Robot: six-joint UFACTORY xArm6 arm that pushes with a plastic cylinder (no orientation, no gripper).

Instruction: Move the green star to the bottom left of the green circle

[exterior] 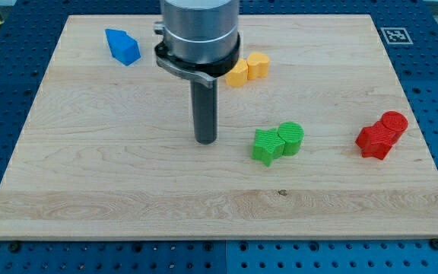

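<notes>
1. Green plastic, the star [266, 146] sits right of the table's [128, 190] centre, touching the green circle [291, 138] on its lower left.
2. It looks light, rigid and slippery; I judge a flat side best for pushing.
3. My tip [205, 141] stands apart, to the star's left; there are no fingers, so nothing is held.

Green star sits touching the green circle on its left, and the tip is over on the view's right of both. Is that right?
Not quite. The green star does sit against the green circle on its left, slightly lower, but my tip is on the view's left of both, apart from the star, not on their right. The camera view shows this.
</notes>
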